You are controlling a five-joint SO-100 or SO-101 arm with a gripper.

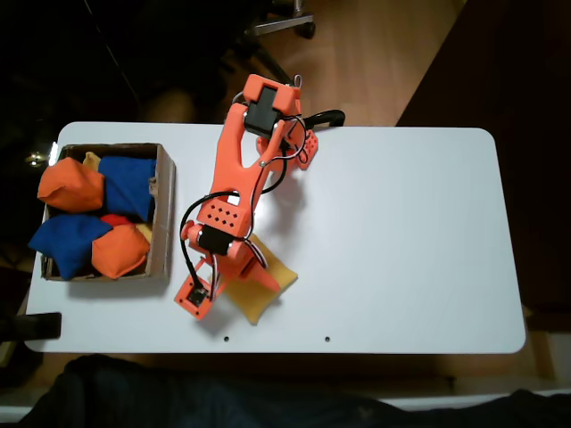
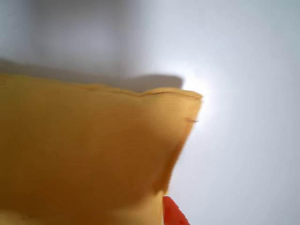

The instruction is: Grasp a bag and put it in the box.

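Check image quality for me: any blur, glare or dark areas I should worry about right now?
Wrist view: the yellow bag is very close and soft-focused, with a bright glare patch on the white table beside it. Fixed view: sharp enough, the table evenly lit, surroundings nearly black; the arm hides much of the bag.

The yellow bag [image 1: 265,290] lies flat on the white table near its front edge, partly under the arm. The brown cardboard box [image 1: 165,209] sits far left, holding orange and blue bags.
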